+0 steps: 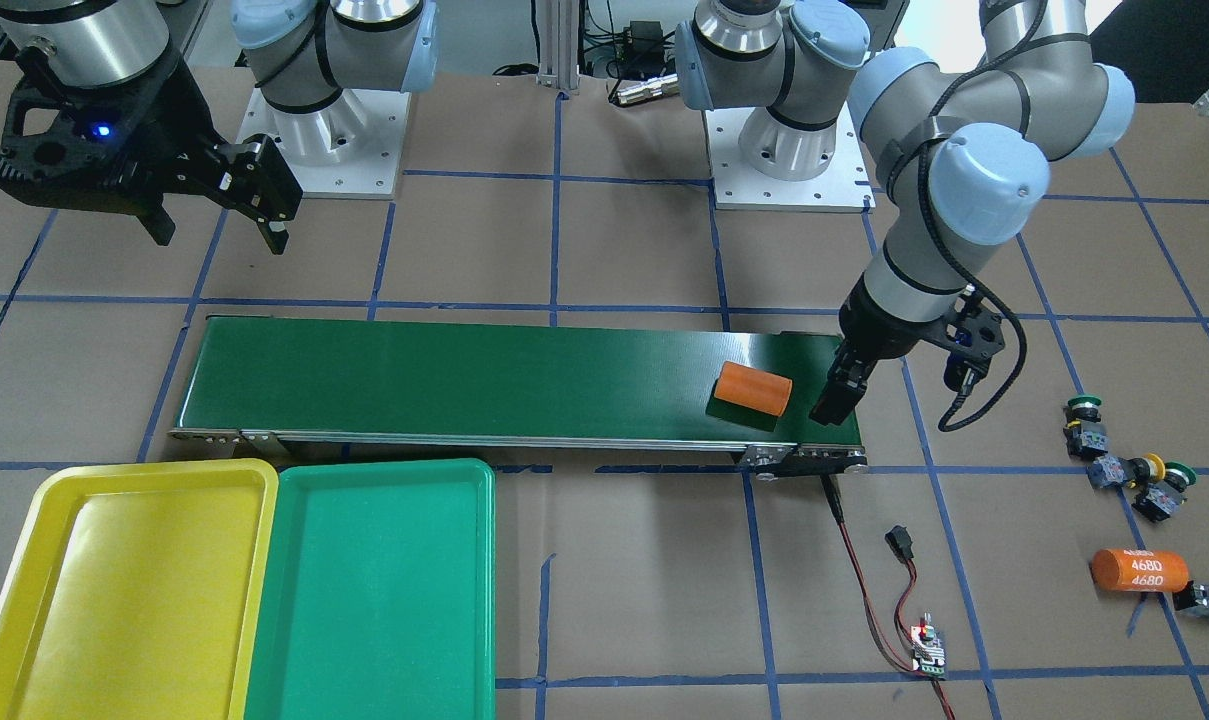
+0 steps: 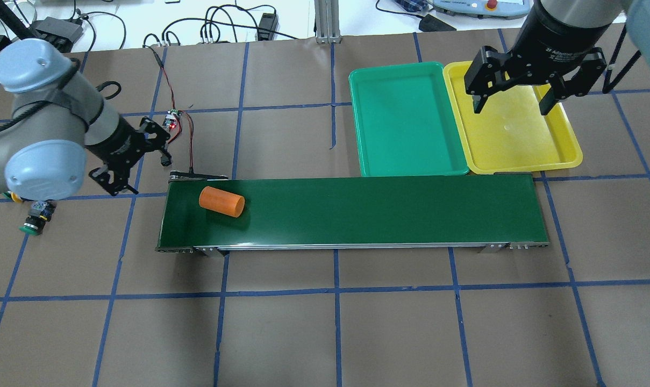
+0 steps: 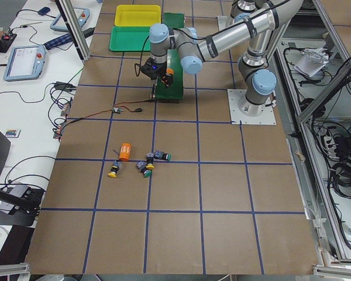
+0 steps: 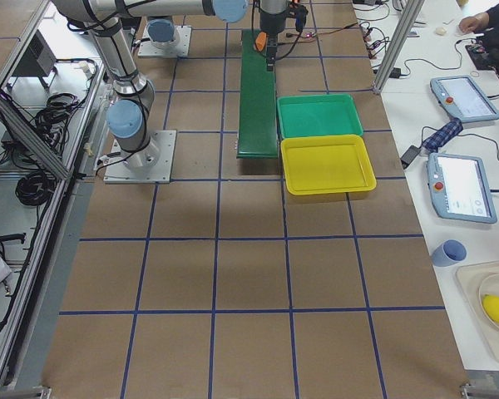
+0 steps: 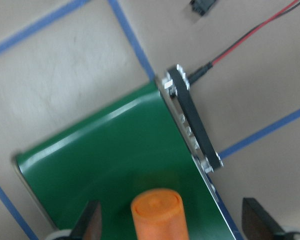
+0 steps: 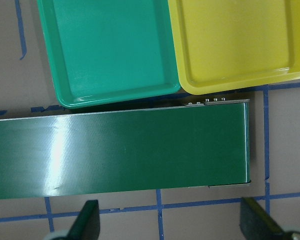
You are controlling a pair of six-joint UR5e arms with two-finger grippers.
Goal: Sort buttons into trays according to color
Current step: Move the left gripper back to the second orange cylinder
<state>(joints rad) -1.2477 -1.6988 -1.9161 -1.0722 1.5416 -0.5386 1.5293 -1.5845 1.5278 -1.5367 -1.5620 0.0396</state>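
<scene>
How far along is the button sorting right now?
Nothing sorted yet: yellow tray and green tray are empty. Nothing in hand: left end effector, beside the orange cylinder on the belt, and right end effector are open. All four buttons lie on the table.

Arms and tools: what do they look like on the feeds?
The left arm and the right arm are silver-grey tubes with pale blue joint caps. Each ends in a black two-finger tool. The left tool has a black cable looping off its wrist. The right tool shows a small blue light and white lettering on its body.
</scene>
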